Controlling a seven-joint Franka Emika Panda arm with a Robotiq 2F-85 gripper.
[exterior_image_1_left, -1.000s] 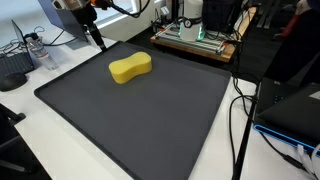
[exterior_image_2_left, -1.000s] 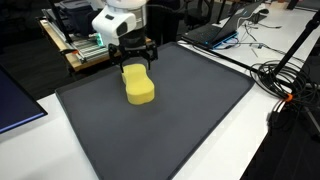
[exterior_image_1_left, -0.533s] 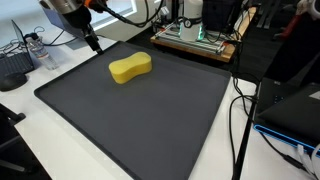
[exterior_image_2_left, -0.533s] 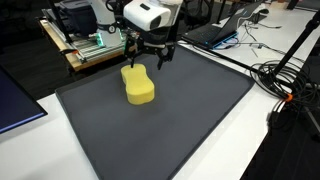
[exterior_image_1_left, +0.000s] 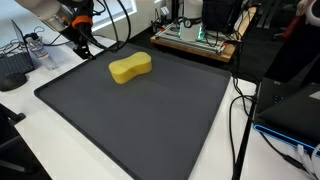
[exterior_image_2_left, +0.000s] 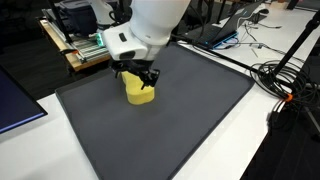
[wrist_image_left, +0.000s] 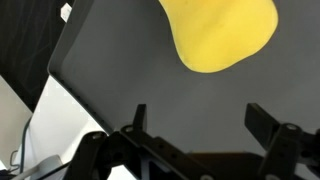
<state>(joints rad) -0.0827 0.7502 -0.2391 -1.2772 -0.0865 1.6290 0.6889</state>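
While my fingers (wrist_image_left: 262, 120) hang spread wide and empty over bare mat just off one end of the yellow sponge (exterior_image_2_left: 142, 93) rather than over its middle, I judge that closing here could pinch only that soft tip, letting it squash, pivot and slip. It lies flat near one edge of the black mat (exterior_image_2_left: 190, 120), long axis pointing roughly from that edge toward the mat's middle.

a dark mat (exterior_image_1_left: 150, 120) covers the white table (exterior_image_1_left: 50, 142), cables (exterior_image_2_left: 283, 80) beside it.
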